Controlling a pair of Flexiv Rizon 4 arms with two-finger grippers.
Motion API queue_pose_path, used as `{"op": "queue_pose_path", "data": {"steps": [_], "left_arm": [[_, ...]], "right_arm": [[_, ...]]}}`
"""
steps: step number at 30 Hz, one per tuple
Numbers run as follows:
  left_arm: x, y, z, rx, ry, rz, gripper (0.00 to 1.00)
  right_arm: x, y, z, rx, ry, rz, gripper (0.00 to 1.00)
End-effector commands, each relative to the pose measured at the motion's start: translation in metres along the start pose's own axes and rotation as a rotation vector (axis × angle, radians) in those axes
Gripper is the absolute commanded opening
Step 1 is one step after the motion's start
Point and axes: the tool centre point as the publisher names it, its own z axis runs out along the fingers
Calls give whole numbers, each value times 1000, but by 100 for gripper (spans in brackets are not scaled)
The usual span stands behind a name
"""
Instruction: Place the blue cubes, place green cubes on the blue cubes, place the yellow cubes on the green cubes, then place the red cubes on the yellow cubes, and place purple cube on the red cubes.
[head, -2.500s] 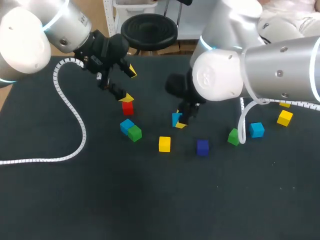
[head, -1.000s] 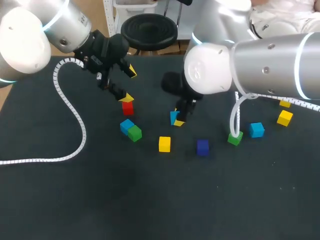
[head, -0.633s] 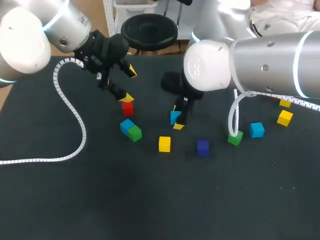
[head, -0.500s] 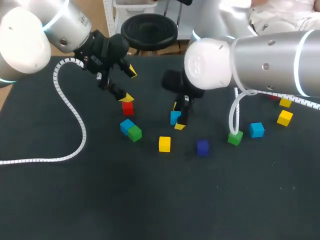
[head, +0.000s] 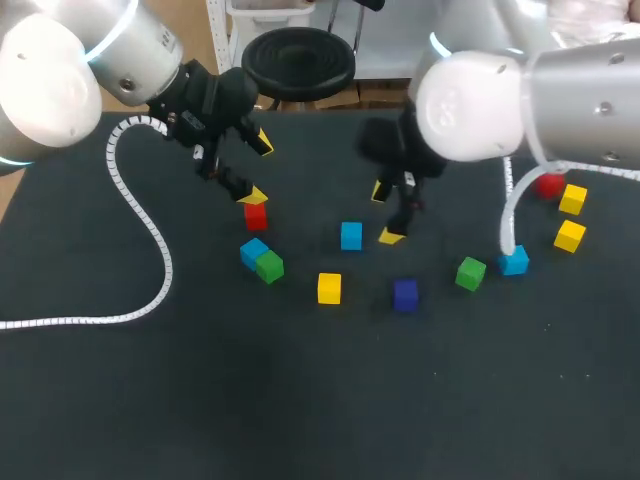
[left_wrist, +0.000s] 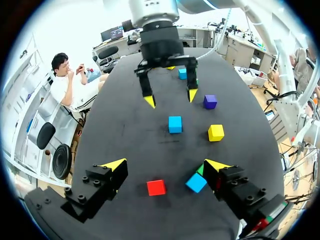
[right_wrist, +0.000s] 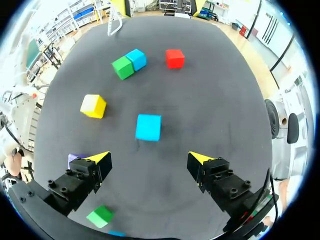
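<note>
At the surface's middle, the right hand (head: 386, 213) has released the light blue cube (head: 351, 236) and lifted off, open; one base cube looks placed

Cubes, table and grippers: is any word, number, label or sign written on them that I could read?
None: no text can be read.
The cubes, such as the middle blue cube and the red cube beside the left gripper, have plain faces.
The table and the right gripper show no print.

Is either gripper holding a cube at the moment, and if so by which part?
Nothing is held: the left gripper and the right gripper are both open.
</note>
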Motion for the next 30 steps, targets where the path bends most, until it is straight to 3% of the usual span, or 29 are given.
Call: {"op": "queue_pose_path", "data": {"steps": [1,13,24,30], "left_arm": [[-1,1,0,2,6,-3,100],[-1,1,0,2,6,-3,100],[-1,1,0,2,6,-3,100],[-1,1,0,2,6,-3,100]], "right_arm": [[12,20,-10,65,-3,-15,100],[20,34,-16,69,-4,-25,100],[61,74,-43,99,57,100,100],[86,92,-54,109,44,153,100]]}}
